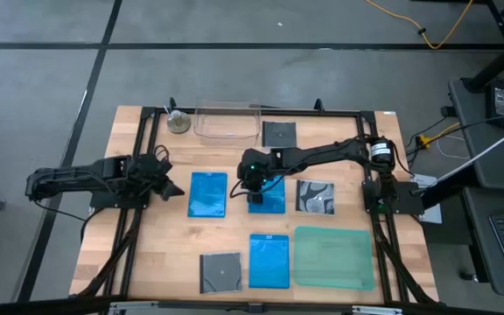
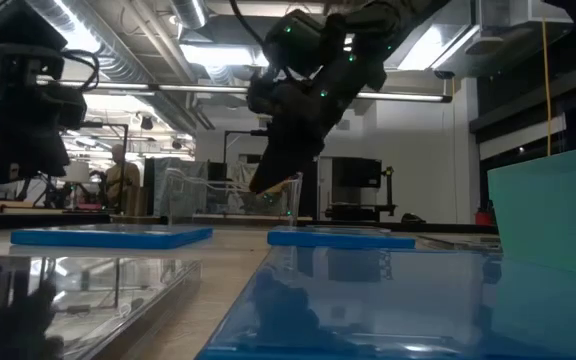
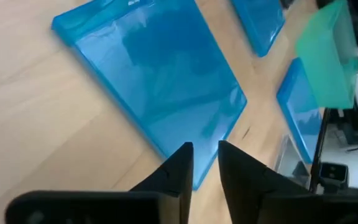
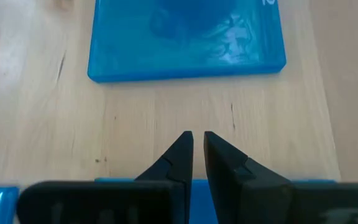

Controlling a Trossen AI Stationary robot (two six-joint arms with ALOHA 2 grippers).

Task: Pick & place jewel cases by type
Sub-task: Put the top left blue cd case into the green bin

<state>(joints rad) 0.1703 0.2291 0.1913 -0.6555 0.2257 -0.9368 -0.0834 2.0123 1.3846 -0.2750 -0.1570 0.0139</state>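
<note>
From above: the left claw (image 1: 171, 185) hangs low at the table's (image 1: 147, 254) left side, with one blue case (image 1: 207, 193) lying flat just beyond its tips; the right claw (image 1: 250, 185) reaches in from the right side to the table's middle and stands over the near edge of a second blue case (image 1: 269, 194), the patterned black-and-white case (image 1: 316, 196) just past it. A third blue case (image 1: 269, 261) and a grey case (image 1: 220, 272) lie well toward the front edge from both claws, beside the green tray (image 1: 334, 257); a dark case (image 1: 278, 134) and the clear tub (image 1: 227, 122) sit at the back. From table height: the right claw (image 2: 268, 185) points down above the second blue case (image 2: 340, 238), not touching it; the first blue case (image 2: 110, 236) lies flat apart from it. Left wrist: left claw (image 3: 205, 158) slightly spread, nothing between its tips, the first blue case (image 3: 151, 68) right at them. Right wrist: right claw (image 4: 197, 146) nearly pressed together with a thin gap, holding nothing, the third blue case (image 4: 185, 40) ahead on bare wood. Sorting judged partway at best: two blue cases sit side by side, the third blue and the three dark cases remain scattered.
</note>
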